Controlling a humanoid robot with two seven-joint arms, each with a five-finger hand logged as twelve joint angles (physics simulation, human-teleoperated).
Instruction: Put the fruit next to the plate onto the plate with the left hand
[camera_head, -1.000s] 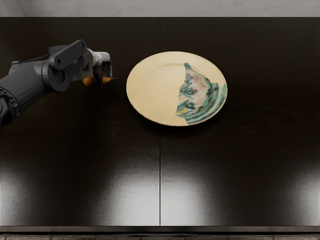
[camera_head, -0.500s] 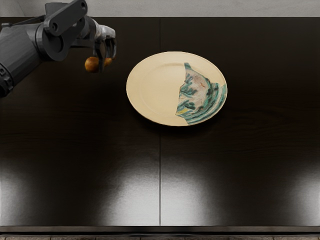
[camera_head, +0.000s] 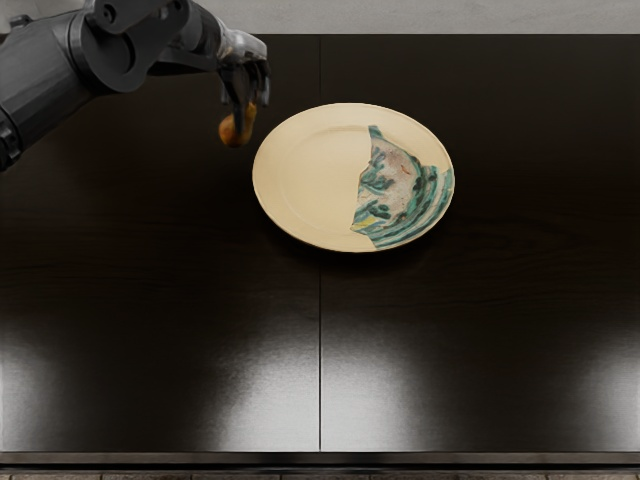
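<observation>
In the upper left of the frame, the left hand (camera_head: 243, 82) pinches the fruit (camera_head: 234, 129) in downward-curled fingers, just left of the plate (camera_head: 300, 175) rim. The fruit should travel right over the plate's plain cream half. Lowering it close before the fingers let go would likely stop it rolling off.

Left arm (camera_head: 60, 65) reaching in from the upper left, wrist bent down, left hand (camera_head: 244, 80) hanging, fingers (camera_head: 249, 100) curled around the fruit (camera_head: 234, 130)
</observation>
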